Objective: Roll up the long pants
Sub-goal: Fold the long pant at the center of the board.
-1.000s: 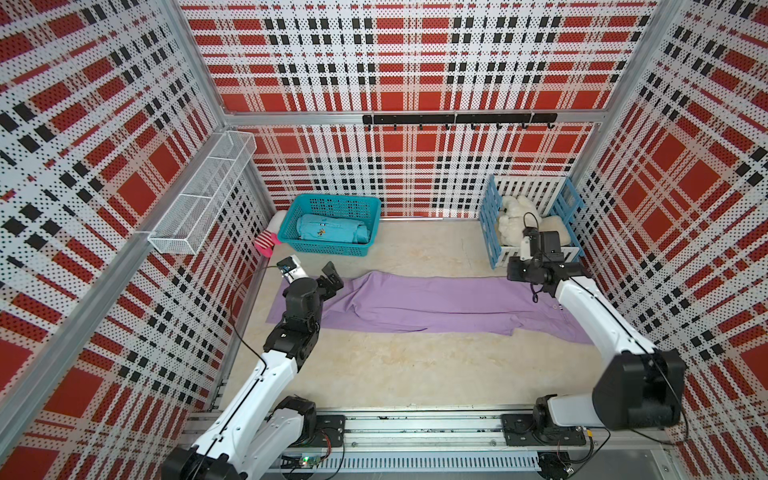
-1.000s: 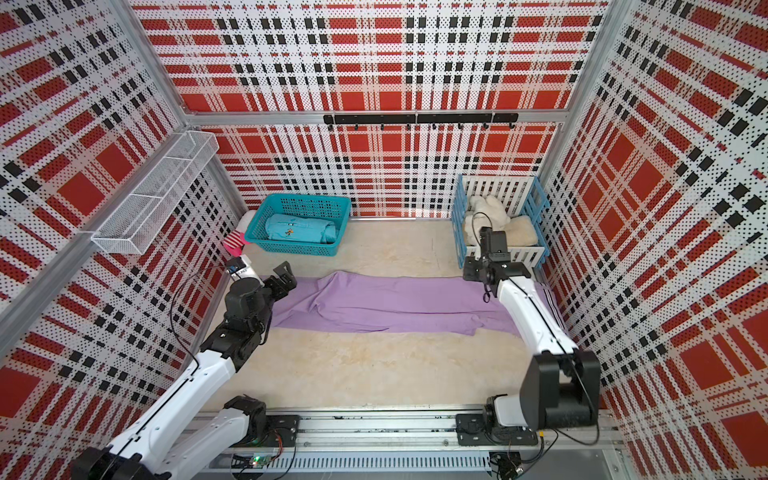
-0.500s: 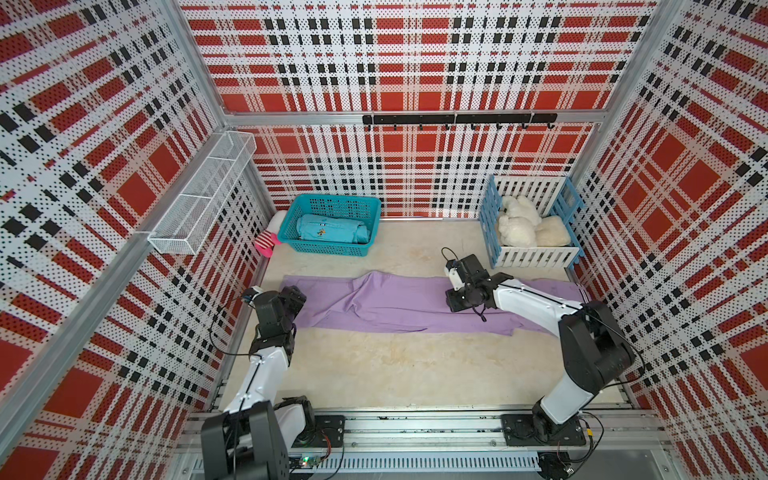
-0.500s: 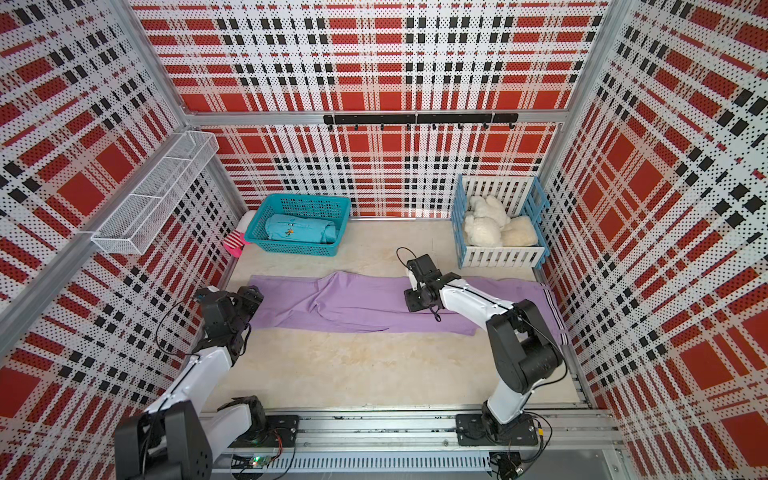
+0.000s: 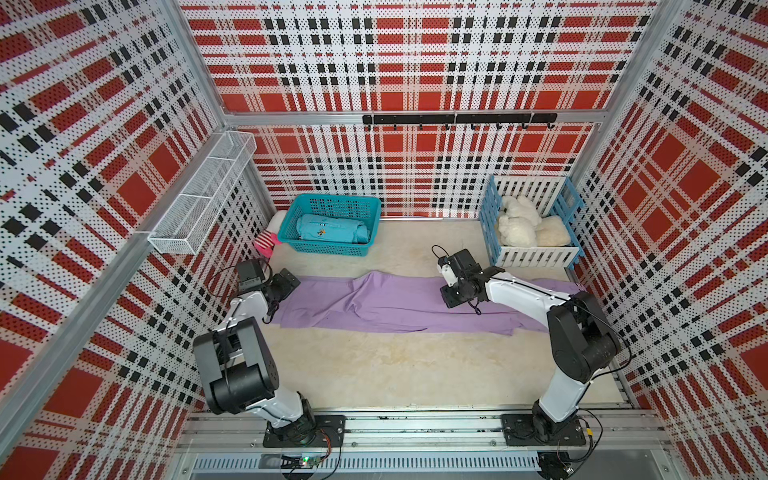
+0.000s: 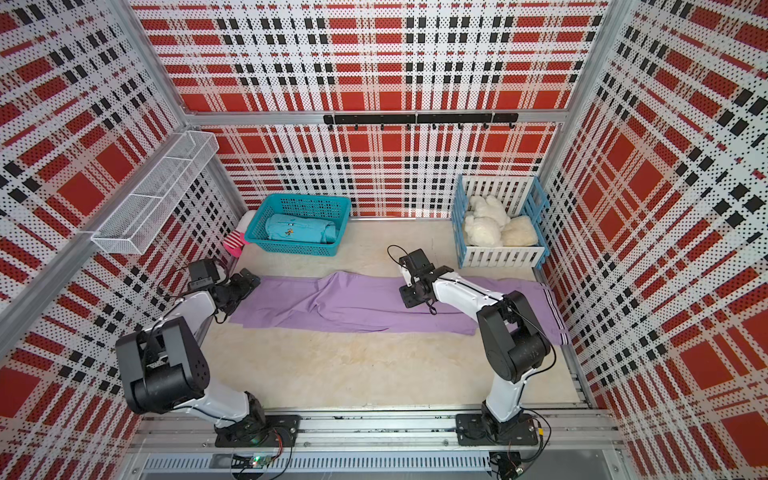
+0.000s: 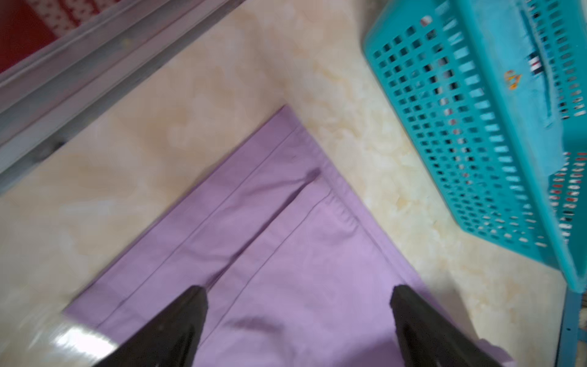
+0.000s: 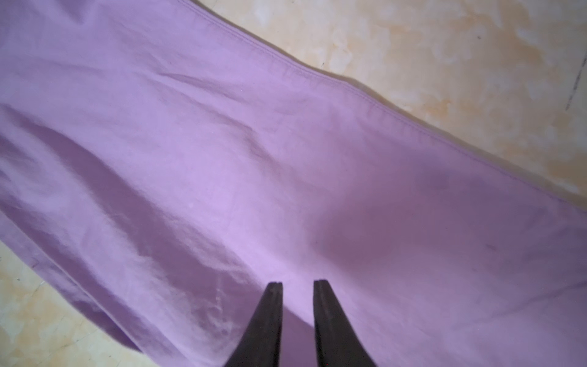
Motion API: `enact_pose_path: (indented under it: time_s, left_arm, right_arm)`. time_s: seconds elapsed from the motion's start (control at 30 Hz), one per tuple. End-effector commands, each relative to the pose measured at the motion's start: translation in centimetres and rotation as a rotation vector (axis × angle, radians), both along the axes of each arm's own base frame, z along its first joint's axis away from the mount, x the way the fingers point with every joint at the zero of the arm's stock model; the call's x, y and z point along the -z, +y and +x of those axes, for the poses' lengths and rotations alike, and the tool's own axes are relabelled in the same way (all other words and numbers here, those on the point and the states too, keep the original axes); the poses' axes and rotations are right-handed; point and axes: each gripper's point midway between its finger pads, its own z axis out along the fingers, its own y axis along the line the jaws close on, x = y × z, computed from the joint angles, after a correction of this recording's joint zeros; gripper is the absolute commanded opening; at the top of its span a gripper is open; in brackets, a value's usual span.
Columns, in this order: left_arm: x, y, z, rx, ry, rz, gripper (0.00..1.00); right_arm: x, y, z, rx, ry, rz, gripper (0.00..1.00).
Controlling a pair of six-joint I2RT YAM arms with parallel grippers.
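Pants thin lilac cloth, creased; left claw gaping, empty; right claw barely parted, empty.

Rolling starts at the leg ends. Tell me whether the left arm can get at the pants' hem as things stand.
Probably yes. The left gripper hangs open over the hem end of the pants, nothing lies on the cloth there, and the basket stands clear to the side.
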Motion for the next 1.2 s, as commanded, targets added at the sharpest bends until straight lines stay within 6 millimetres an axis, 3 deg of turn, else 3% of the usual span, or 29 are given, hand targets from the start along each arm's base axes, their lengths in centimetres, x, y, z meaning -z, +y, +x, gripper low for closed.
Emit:
enact_pose_path:
  time_s: [0.0, 0.1, 0.23, 0.43, 0.6, 0.93, 1.17]
  left_arm:
    - [0.4, 0.4, -2.3, 0.018, 0.101, 0.031, 0.88]
    - [0.7, 1.2, -2.6, 0.06, 0.179, 0.082, 0.78]
    - [1.2, 0.2, -2.2, 0.157, 0.185, 0.047, 0.56]
    - [3.8, -0.3, -2.8, 0.23, 0.254, 0.035, 0.55]
    - [5.7, -0.5, -3.1, 0.258, 0.297, 0.014, 0.46]
    - [6.3, 0.5, -2.9, 0.267, 0.322, 0.069, 0.4]
    - [5.2, 1.4, -2.1, 0.264, 0.294, 0.113, 0.39]
  right_arm:
    - [0.4, 0.4, -0.1, -0.04, 0.01, 0.037, 0.23]
    - [0.5, 0.6, -0.1, -0.046, 0.013, 0.068, 0.23]
    - [1.2, 0.4, -0.2, -0.043, 0.026, 0.083, 0.22]
    - [2.4, -0.3, -0.8, -0.033, 0.056, 0.103, 0.22]
    - [3.1, -0.6, -1.1, -0.017, 0.074, 0.109, 0.21]
    - [3.9, -0.8, -1.5, -0.004, 0.102, 0.117, 0.2]
    - [4.3, -0.9, -1.6, 0.004, 0.116, 0.116, 0.2]
